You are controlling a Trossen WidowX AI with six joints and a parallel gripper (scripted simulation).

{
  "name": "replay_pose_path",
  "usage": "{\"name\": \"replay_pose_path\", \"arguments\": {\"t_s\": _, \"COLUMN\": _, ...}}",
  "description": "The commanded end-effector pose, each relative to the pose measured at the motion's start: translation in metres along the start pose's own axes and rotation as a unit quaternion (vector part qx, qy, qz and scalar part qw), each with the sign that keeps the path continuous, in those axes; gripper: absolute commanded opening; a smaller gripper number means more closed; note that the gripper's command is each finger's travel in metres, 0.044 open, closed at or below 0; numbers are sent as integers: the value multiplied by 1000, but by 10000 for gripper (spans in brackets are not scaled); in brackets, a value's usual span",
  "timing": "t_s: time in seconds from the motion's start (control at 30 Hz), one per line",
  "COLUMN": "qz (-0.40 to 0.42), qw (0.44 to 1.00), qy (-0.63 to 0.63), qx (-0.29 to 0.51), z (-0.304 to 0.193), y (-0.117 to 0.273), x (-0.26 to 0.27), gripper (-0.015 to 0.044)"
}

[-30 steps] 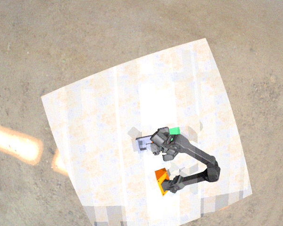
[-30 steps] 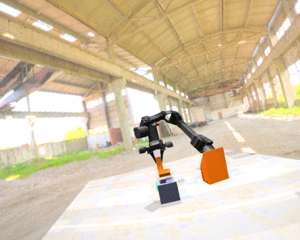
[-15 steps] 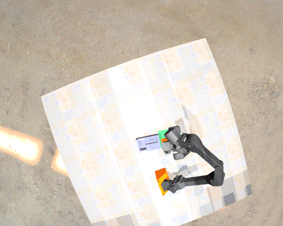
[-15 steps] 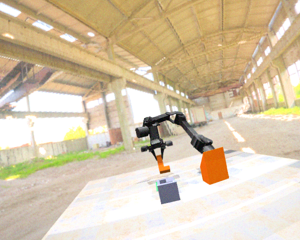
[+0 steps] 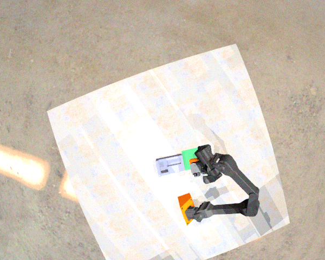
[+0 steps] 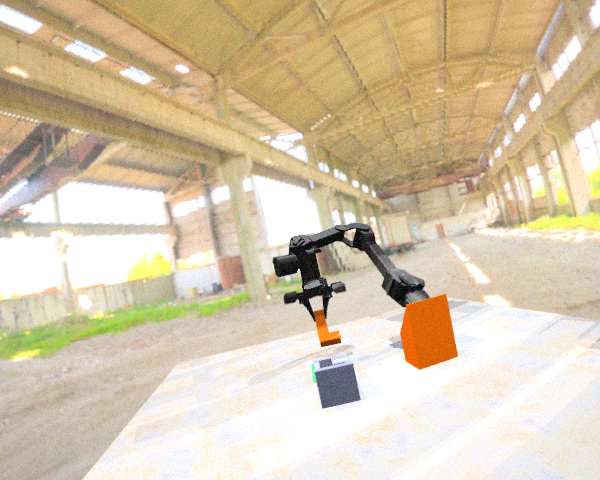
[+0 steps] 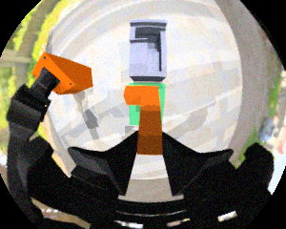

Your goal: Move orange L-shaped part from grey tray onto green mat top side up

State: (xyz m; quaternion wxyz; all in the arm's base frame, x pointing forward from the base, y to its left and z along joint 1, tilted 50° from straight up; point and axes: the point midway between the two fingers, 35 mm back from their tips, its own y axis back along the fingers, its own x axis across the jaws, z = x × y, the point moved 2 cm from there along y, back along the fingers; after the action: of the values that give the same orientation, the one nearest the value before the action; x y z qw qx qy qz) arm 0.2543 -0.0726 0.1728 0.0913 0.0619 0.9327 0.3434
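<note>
The hand [image 5: 195,164] [image 6: 319,311] [image 7: 150,134] is clamped on the part [image 5: 193,161] [image 6: 327,334] [image 7: 148,97], held tilted above the mat [image 5: 186,156] [image 6: 313,373] [image 7: 134,115], foot end low. Let go like that, I'd say, and it could topple wrong side up.

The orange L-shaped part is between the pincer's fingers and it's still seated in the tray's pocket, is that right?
Not quite: the orange L-shaped part is out of the pocket, raised above the tray, as the exterior view shows. It is between the pincer's fingers.
</note>
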Motion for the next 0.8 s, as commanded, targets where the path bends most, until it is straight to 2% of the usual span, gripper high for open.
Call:
{"name": "replay_pose_path", "arguments": {"t_s": 0.0, "qz": 1, "qw": 1000, "qy": 2, "qx": 2, "z": -1, "y": -7, "x": 2, "gripper": 0}}
{"name": "replay_pose_path", "arguments": {"t_s": 0.77, "qz": 1, "qw": 1000, "qy": 2, "qx": 3, "z": -2, "y": -43, "x": 2, "gripper": 0}}
